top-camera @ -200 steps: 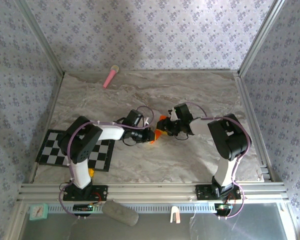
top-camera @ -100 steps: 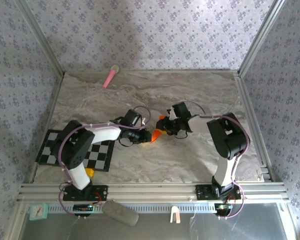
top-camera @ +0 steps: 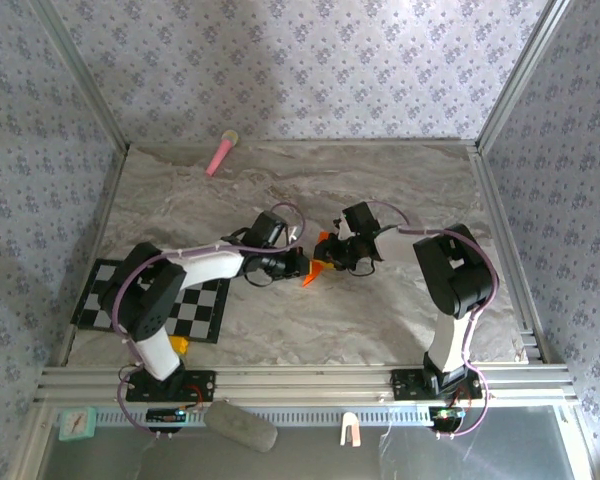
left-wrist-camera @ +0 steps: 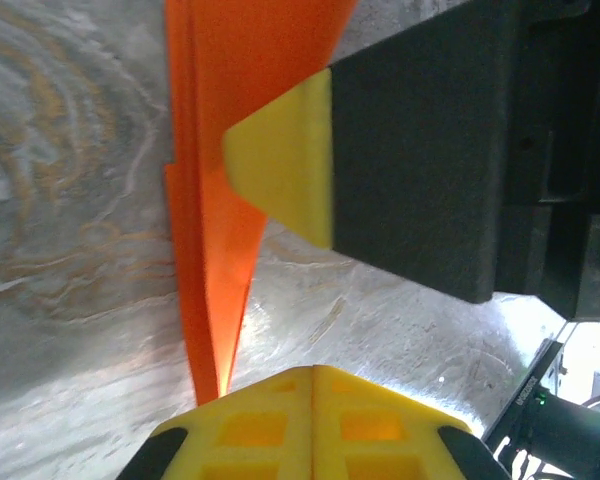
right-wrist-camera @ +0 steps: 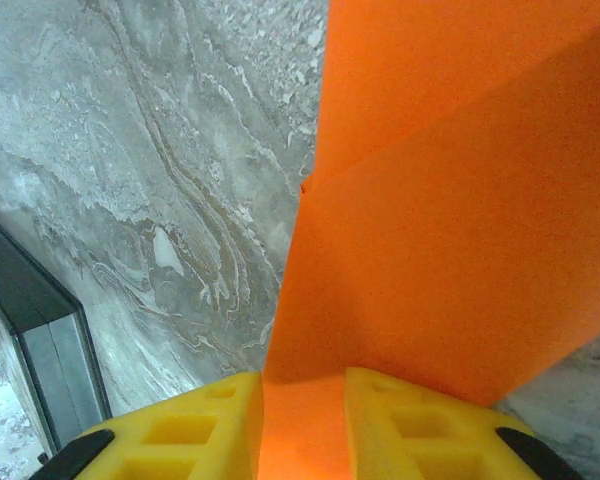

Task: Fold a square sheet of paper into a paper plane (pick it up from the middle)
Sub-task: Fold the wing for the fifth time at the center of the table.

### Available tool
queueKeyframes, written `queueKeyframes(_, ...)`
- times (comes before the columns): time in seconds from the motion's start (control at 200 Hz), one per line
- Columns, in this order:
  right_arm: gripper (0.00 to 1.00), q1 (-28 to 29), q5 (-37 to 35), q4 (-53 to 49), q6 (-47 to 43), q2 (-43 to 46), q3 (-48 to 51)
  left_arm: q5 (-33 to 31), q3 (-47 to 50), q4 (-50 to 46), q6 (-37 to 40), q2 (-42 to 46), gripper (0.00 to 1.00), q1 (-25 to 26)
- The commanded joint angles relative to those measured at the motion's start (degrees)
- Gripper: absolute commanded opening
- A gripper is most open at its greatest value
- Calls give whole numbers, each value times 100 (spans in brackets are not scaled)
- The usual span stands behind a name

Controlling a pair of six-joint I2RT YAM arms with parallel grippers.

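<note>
Orange paper sits pinched in the right jaw only.

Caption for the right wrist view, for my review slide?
Right gripper clamped on creased orange paper, marbled table beyond.

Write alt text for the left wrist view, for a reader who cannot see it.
A folded orange paper, seen edge-on against a grey marbled table, runs up from behind the shut yellow tips of the left pincer. A yellow pad of the right pincer lies against its side.
</note>
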State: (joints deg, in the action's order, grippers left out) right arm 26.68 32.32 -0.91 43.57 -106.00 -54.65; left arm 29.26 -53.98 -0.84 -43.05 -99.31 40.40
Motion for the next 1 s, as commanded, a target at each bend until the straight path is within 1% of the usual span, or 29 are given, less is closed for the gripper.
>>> queueKeyframes(0.0,28,41,-94,-308,-125,-123,-98,204,-284,23,-62,-261,7,108)
queueKeyframes(0.29,28,50,-76,-340,-124,-106,-107,-153,-373,-338,-50,-508,5,126)
queueKeyframes(0.665,32,55,0,-347,-130,-55,-133,-7,-331,-304,-145,-685,5,163)
queueKeyframes(0.994,33,51,79,-300,-105,109,-166,-2,-258,-292,-201,-735,5,200)
